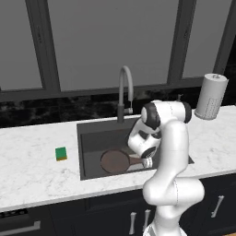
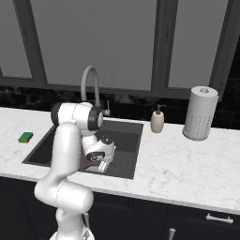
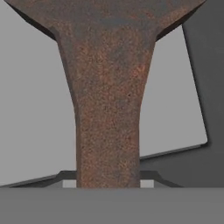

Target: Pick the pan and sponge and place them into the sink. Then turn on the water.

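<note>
Marble counter (image 1: pixel 32 156) — dark sink (image 1: pixel 92 138), pan (image 1: pixel 115 161) inside, windows (image 1: pixel 110 41) behind

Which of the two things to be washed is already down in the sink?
The pan: round and reddish-brown, it lies in the sink basin by the end effector. The green sponge sits on the marble counter, left of the basin.
</note>
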### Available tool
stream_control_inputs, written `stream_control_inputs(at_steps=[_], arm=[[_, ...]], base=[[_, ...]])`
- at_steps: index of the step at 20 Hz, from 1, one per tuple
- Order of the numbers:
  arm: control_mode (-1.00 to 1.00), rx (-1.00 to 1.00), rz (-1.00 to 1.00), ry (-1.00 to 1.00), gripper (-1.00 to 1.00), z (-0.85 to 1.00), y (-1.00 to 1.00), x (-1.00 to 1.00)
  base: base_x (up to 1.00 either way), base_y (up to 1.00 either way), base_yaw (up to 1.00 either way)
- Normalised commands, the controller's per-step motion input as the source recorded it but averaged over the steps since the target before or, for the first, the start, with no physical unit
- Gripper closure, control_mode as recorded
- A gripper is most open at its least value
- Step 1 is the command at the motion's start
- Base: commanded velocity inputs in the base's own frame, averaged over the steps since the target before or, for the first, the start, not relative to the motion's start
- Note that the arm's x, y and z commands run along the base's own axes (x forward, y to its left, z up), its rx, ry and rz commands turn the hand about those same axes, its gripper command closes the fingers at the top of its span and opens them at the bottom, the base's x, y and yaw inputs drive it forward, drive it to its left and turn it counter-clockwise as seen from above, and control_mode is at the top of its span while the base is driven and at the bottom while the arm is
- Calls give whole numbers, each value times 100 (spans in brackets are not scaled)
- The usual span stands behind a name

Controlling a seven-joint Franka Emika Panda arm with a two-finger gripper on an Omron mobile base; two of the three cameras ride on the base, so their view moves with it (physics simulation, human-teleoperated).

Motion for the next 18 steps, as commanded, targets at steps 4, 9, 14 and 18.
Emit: stream_control_inputs(at_steps=[4, 9, 14, 18], arm=[[-100, 0, 0, -17, -100, 41, 1, -10], [-100, 0, 0, -11, -100, 62, 0, -11], [-100, 0, 0, -8, -100, 97, 2, -44], [-100, 0, 0, -2, -100, 100, 1, -35]], base=[[0, 0, 0], [0, 0, 0], [0, 0, 0], [0, 0, 0]])
